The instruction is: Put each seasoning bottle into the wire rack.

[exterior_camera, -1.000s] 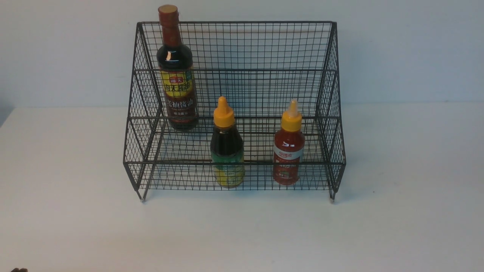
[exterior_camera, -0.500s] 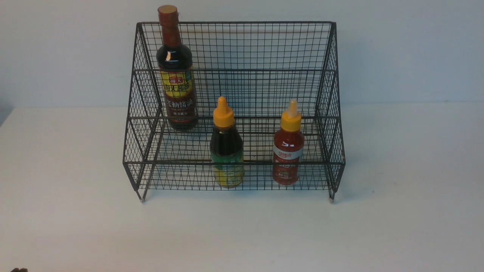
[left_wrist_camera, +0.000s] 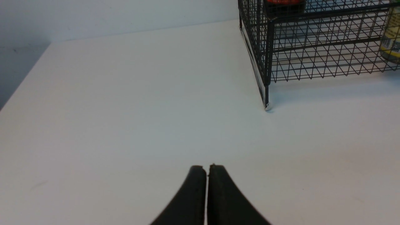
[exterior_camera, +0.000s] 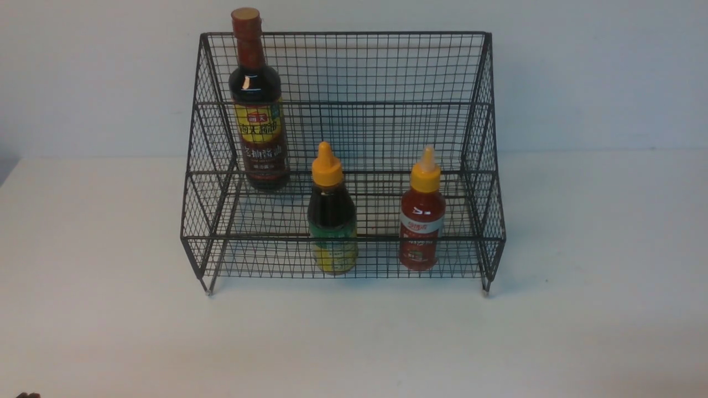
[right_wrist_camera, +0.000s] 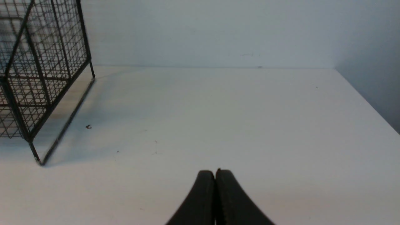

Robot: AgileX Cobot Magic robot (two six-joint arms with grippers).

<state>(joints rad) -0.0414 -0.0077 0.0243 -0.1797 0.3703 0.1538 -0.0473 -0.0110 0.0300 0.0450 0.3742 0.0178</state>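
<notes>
Your left end effector [left_wrist_camera: 207,170] and right end effector [right_wrist_camera: 215,175] are sitting pinched together, holding nothing, above the surface [exterior_camera: 581,331]; all three seasoning bottles [exterior_camera: 332,221] are standing in the wire rack [exterior_camera: 387,72].

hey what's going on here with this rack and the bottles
Nothing is being handled. The tall dark soy-sauce bottle stands at the back of the black wire-mesh rack; the dark green-labelled bottle and red white-labelled bottle stand at the front. The left claw and right claw are shut, empty, over the white table.
</notes>
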